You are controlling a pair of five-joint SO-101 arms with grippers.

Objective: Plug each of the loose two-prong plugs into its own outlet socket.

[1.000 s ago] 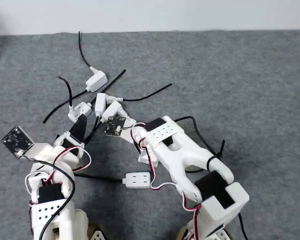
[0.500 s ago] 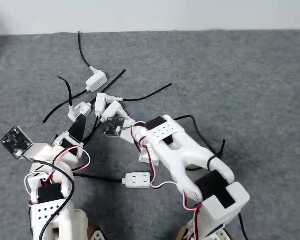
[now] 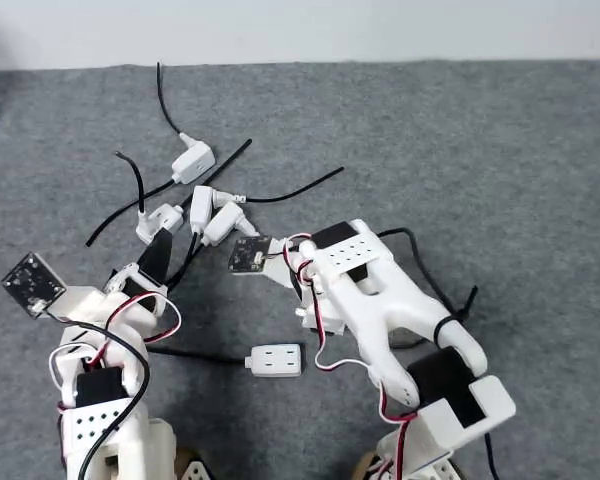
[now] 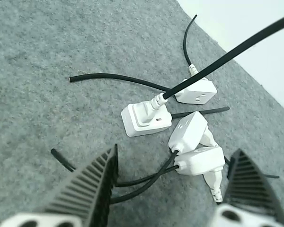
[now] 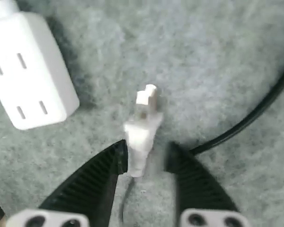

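Observation:
A white outlet strip (image 3: 276,360) lies near the front of the grey carpet, and its slots (image 5: 31,71) face up close beside my right gripper. My right gripper (image 5: 144,153) is opening around a small white two-prong plug (image 5: 141,132), prongs pointing away from the wrist, just above the carpet. My right arm (image 3: 365,290) covers that gripper from above. Several white outlet sockets with plugs (image 3: 202,210) already in them and black cords lie in a cluster at the back left. My left gripper (image 4: 168,189) stands open just short of them, with the nearest socket (image 4: 146,118) ahead of its fingers.
Black cords (image 3: 290,190) fan out from the socket cluster across the carpet. The strip's own black cord (image 3: 190,353) runs left toward the left arm's base. A thick black cable (image 5: 255,118) lies beside my right gripper. Bare carpet (image 3: 500,170) stretches to the right and back.
My right arm has swung to the right away from the socket cluster. The left arm, the strip and the clustered sockets have stayed put.

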